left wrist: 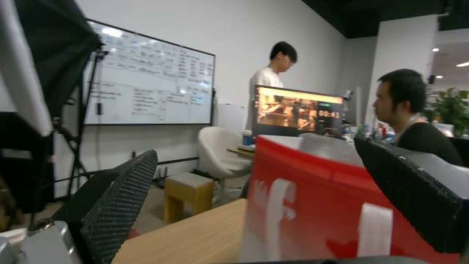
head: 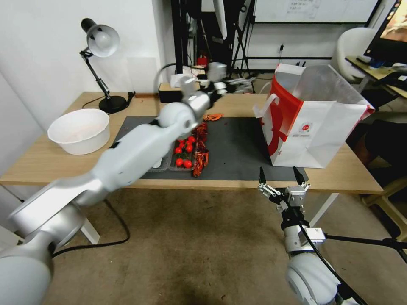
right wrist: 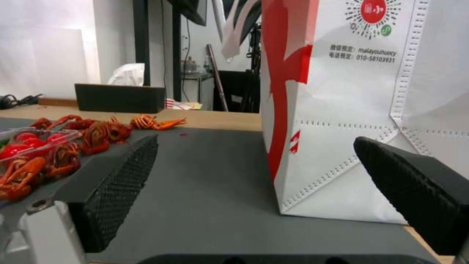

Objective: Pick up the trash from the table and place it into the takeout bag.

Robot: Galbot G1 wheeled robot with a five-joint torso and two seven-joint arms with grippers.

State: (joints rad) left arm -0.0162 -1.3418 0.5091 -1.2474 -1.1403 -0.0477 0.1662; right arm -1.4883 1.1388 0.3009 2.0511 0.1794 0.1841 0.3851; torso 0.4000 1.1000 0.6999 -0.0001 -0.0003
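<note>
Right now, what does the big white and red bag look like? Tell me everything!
The takeout bag is big, white and looks like paper, with red side panels, white loop handles and a small round red logo on the front. It stands upright with its mouth open, at the right end of the table, its base partly on the dark grey mat. Nothing grips it: the right gripper hangs open in front of the table edge.

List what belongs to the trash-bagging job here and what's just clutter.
Job:
- takeout bag
- table, with grey mat
- left end effector, open, raised over the table's far side
- right end effector, open, at the table's front edge

Lying about:
- big white bowl
- desk lamp
- tissue box
- crayfish scraps and tomato tray: cannot tell if they are trash
</note>
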